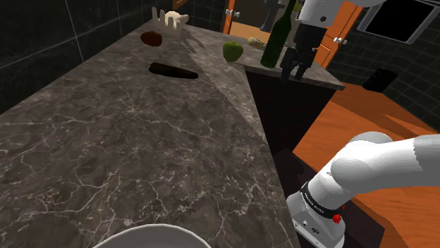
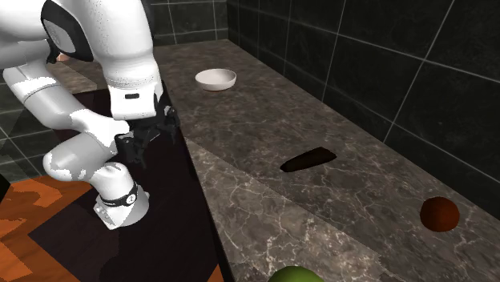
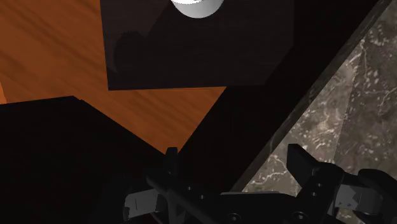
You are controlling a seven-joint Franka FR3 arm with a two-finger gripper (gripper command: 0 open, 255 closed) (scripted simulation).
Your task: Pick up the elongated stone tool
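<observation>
1. One dark, elongated stone tool (image 1: 173,70) lies flat on the marbled tabletop (image 1: 106,141), just in front of a brown ball (image 1: 151,38).
2. To the shoulder view's right stand a green fruit (image 1: 233,50) and a bottle (image 1: 276,39).
3. The end effector (image 1: 296,68) hangs by the tabletop's edge, its fingers wide apart and holding nothing.

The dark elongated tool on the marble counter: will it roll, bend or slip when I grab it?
Probably rigid: the dark elongated tool holds one solid tapered outline. It lies low and flat on the marble counter, so rolling seems unlikely, though a push at one end may spin it. Its thin profile offers little side to grip, so it could slip.
</observation>
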